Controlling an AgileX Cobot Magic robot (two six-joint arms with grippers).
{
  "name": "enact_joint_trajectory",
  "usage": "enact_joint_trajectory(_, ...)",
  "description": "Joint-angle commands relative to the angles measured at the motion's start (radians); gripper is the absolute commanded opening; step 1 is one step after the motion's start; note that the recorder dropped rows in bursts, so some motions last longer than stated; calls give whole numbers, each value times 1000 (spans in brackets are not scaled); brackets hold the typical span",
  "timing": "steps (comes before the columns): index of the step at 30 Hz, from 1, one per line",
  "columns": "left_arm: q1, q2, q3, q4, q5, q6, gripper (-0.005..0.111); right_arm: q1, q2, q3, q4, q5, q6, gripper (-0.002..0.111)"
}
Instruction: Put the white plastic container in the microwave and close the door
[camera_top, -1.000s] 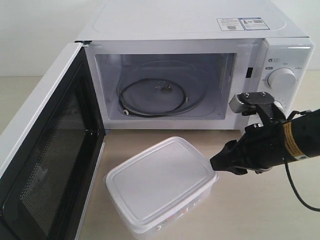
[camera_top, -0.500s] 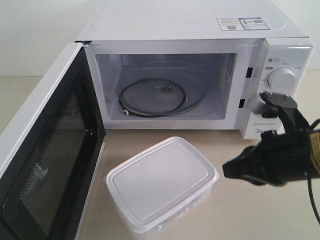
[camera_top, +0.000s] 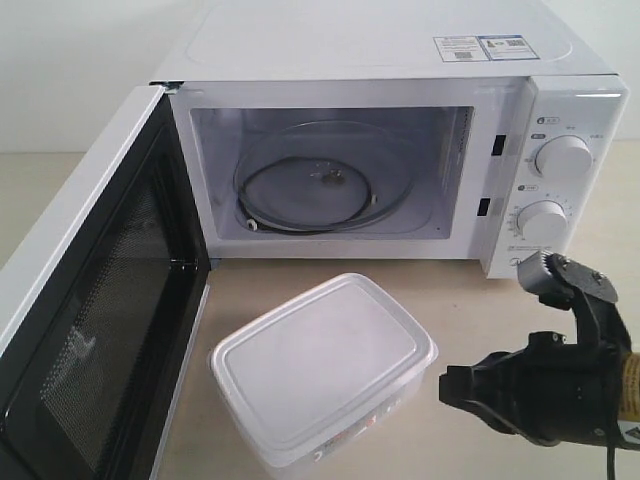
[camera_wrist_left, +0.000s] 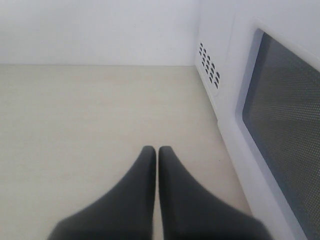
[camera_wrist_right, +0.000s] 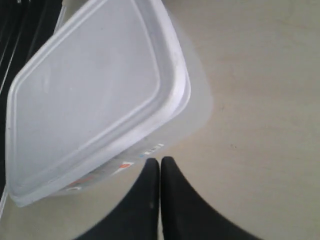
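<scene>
The white plastic container sits on the table in front of the microwave, lid on, its red-and-white label facing the right gripper. The door stands wide open at the left, black mesh inner face showing. Inside lies the glass turntable. My right gripper is shut and empty, low over the table just right of the container, not touching it. In its wrist view my left gripper is shut over bare table, beside the door's outer window. The exterior view does not show it.
Two round dials are on the microwave's right panel, above my right arm. Vent holes mark the microwave's side wall near the left gripper. Light wooden table stretches between container and microwave.
My right gripper has pulled away from the container's right corner, moving down and to the right toward the near table edge. Container, door and microwave have not moved.
</scene>
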Motion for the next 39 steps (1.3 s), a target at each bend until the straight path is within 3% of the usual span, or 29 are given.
enact_joint_trajectory(1,2,-3,4,2,0,-9,4,17,83,-29,41,-23,-6,0)
enact_joint_trajectory(18,2,-3,4,2,0,-9,4,17,279,-360,26,136,26,0)
enact_joint_trajectory(26,2,-3,4,2,0,-9,4,17,264,-297,12,122,-11,0)
enact_joint_trajectory(29,2,-3,4,2,-2,-9,4,17,229,-199,123,29,-118,0)
enact_joint_trajectory(32,2,-3,4,2,0,-9,4,17,174,-33,305,-235,-227,0)
enact_joint_trajectory(36,2,-3,4,2,0,-9,4,17,172,84,311,-515,-215,0)
enact_joint_trajectory(39,2,-3,4,2,0,-9,4,17,172,99,290,-563,-200,0)
